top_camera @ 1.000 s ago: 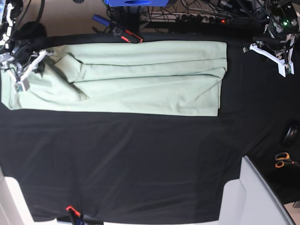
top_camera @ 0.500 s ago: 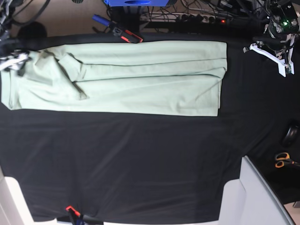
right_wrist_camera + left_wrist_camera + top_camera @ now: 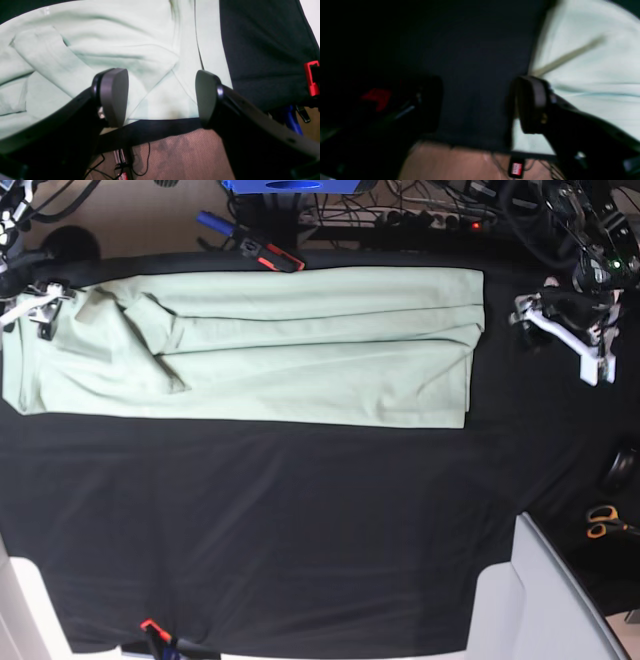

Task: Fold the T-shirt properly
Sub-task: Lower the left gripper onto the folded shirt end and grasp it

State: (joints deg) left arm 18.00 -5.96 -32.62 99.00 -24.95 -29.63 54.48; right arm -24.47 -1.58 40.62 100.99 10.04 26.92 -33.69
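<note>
T-shirt (image 3: 270, 345): I see it lying as a long band across the far half of the counter (image 3: 300, 530), folded lengthwise, with one sleeve tucked over near its 9 o'clock end.

Right gripper (image 3: 160, 97): fingers spread, nothing between them; it hovers over the shirt's 9 o'clock end by the counter edge, with cloth and the dark cover showing in the gap.

Left gripper (image 3: 475, 105): fingers spread and empty, though this wrist view is blurred; it sits off the shirt's 3 o'clock end, over bare black cover.

Stage: my judgement is that the lengthwise fold is laid and the crosswise fold is not yet made.

Risk, layers: the 3 o'clock end shows stacked edges slightly offset; a pinch that catches only the top layer could peel the fold open.

Risk, sleeve: the tucked sleeve near 9 o'clock is loose and rumpled, so lifting that end could let it slide out.

Risk, cover: the black cloth lies directly under the shirt; a low grasp could snag it too.
</note>
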